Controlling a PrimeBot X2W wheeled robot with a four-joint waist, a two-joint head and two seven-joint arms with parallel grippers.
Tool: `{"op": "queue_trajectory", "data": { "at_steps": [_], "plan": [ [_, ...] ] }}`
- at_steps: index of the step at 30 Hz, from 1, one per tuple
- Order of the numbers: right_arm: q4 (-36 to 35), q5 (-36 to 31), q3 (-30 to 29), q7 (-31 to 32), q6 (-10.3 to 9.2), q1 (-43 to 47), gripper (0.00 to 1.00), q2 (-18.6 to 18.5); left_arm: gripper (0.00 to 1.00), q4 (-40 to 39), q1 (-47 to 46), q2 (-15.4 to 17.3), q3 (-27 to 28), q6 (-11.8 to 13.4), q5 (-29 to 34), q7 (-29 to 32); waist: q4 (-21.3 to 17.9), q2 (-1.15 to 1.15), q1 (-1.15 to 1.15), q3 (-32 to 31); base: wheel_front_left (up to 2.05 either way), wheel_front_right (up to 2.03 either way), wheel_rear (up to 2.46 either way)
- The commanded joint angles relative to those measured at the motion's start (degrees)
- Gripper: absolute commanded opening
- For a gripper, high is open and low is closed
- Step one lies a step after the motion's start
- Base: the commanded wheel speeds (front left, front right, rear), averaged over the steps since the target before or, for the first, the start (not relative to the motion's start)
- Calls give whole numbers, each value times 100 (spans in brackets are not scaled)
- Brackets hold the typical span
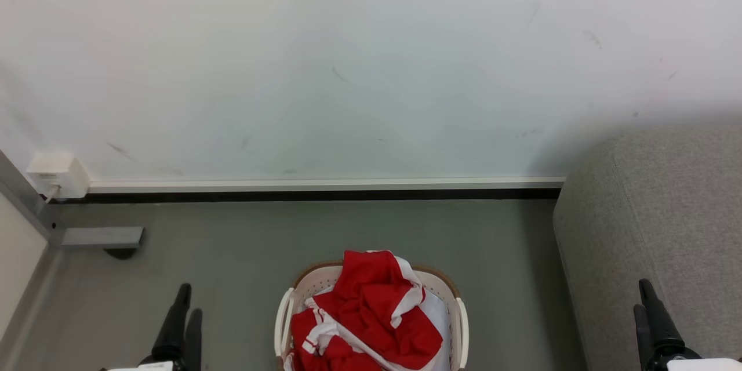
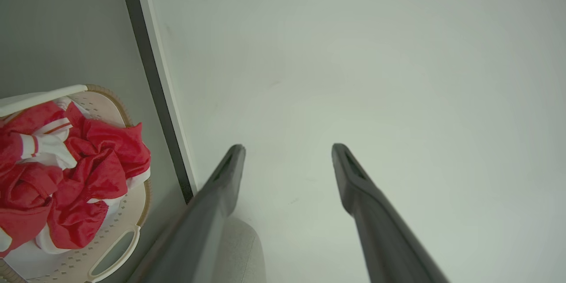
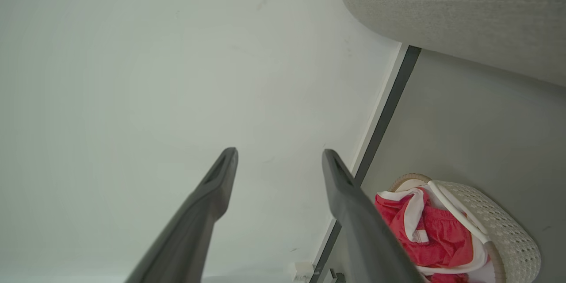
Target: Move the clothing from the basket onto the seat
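Observation:
The cream-white basket [image 1: 284,313] stands on the floor at the bottom centre of the head view, heaped with the red and white clothing [image 1: 371,307]. The grey sofa seat [image 1: 666,214] rises at the right, apart from the basket. My left gripper [image 1: 190,299] hangs left of the basket and my right gripper [image 1: 640,295] hangs in front of the sofa. The left wrist view has my left gripper [image 2: 288,147] open and empty, facing the wall, with clothing [image 2: 79,172] and basket [image 2: 119,225] beside it. My right gripper [image 3: 279,151] is open too, near the clothing [image 3: 433,230], basket [image 3: 508,234] and sofa [image 3: 464,9].
A pale wall with a white and black baseboard [image 1: 324,186] runs behind the basket. A white socket box [image 1: 58,177] and a grey metal bracket [image 1: 101,237] sit at the left corner. Grey floor [image 1: 232,261] lies between the basket, the wall and the sofa.

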Motion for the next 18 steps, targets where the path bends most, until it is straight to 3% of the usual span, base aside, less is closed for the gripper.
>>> {"op": "queue_trajectory", "data": {
  "at_steps": [1, 18],
  "plan": [
    [-96, -218, 69, -84, -1, -158, 100, -43, 100, -81, -86, 42, -2, -9, 144, -83, 4, 0, 0, 1, 0, 0, 0],
    [-266, -2078, 392, -502, -3, -229, 100, -63, 100, -270, -41, 64, -84, 139, 1620, -500, 43, 0, 0, 9, 0, 0, 0]
  ]
}}
